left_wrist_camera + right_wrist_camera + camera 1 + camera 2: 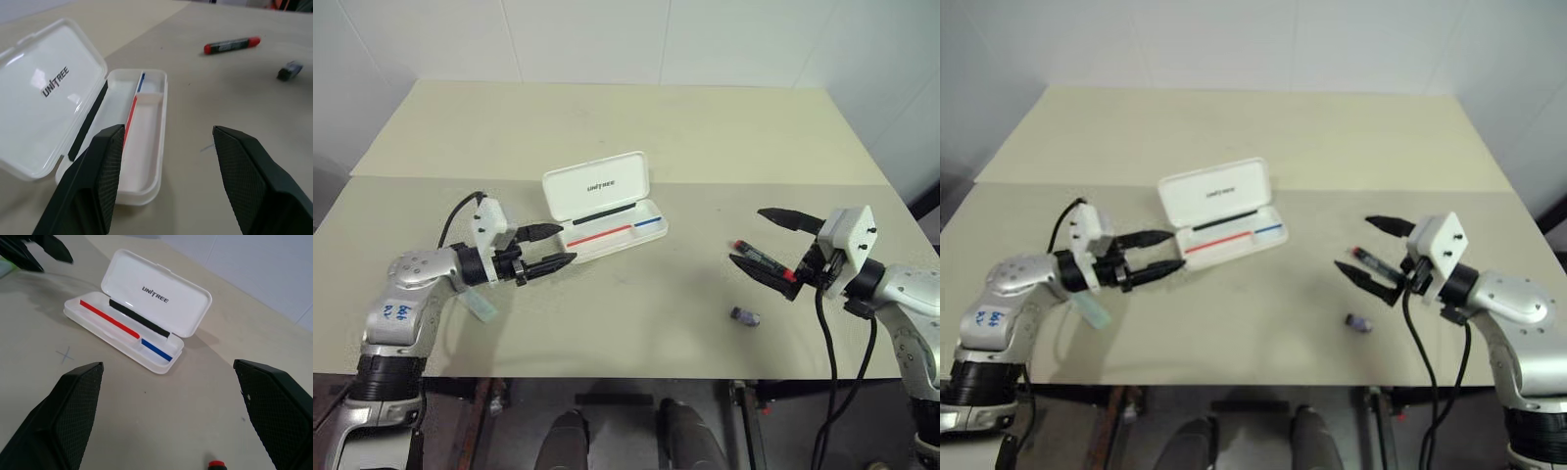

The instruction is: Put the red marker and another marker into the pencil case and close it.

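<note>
**Desk:** What sits nearest the camera on the table (705, 127)?

**Photographer:** A small dark purple-grey object (745, 316) lies near the front edge, just beside and below the right gripper (746, 237). That gripper's black fingers stand spread wide with nothing between them. The red marker (764, 262) lies flat on the tabletop under the lower finger, its red end stopping just short of the fingertip; whether finger and marker touch cannot be told.

**Desk:** And the other arm?

**Photographer:** The left gripper (558, 246) hovers level with its jaws partly apart, gripping nothing. Behind its wrist, on the side away from the fingertips, another marker (480, 305), the pale green highlighter, rests on the table.

**Desk:** Where is the case?

**Photographer:** The pencil case (607, 211) lies open just ahead of the left gripper's fingertips, close to the upper finger and apart from it. Well away from the right gripper, it sits across a bare stretch of table. Its lid stands tilted back, lettering showing, and the tray holds thin red and blue lines with a black strip along the hinge side. In the left wrist view the case (142, 147) lies ahead of one finger, the red marker (232, 45) far beyond the gap.
</note>
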